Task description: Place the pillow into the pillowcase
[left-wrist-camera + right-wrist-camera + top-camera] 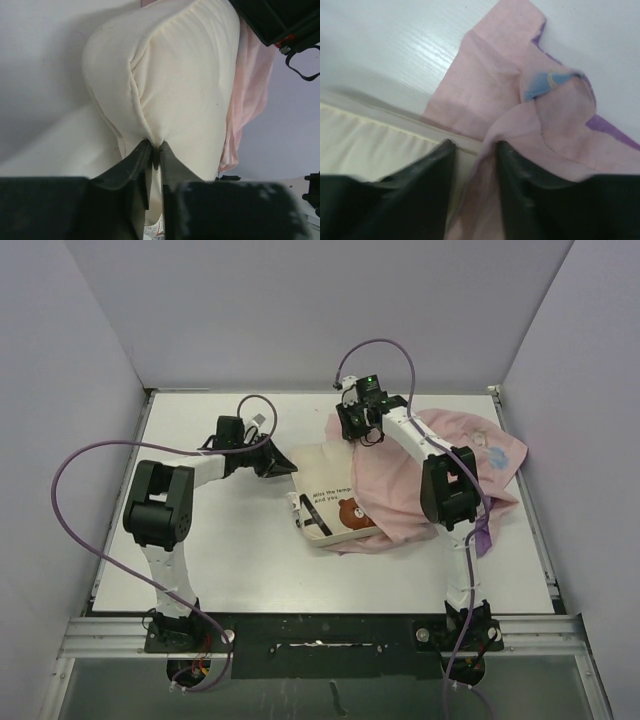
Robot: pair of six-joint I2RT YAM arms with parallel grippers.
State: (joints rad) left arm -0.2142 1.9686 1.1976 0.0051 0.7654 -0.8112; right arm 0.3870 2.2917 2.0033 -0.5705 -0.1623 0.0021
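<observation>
Softly plump pillow (325, 495), thin crumpled pillowcase (395, 495)

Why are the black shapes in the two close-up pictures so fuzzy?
Left wrist view: the left gripper blurs near the lens, the pillow sharper. Right wrist view: the right gripper and pillowcase both soft. Top external view: evenly sharp.

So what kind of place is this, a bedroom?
Probably a robot test booth, not a bedroom: white table, plain walls boxing it in, left arm and right arm bolted to a metal rail.

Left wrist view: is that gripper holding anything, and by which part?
Yes: the left gripper pinches the pillow by a fold of fabric at its edge.
</observation>
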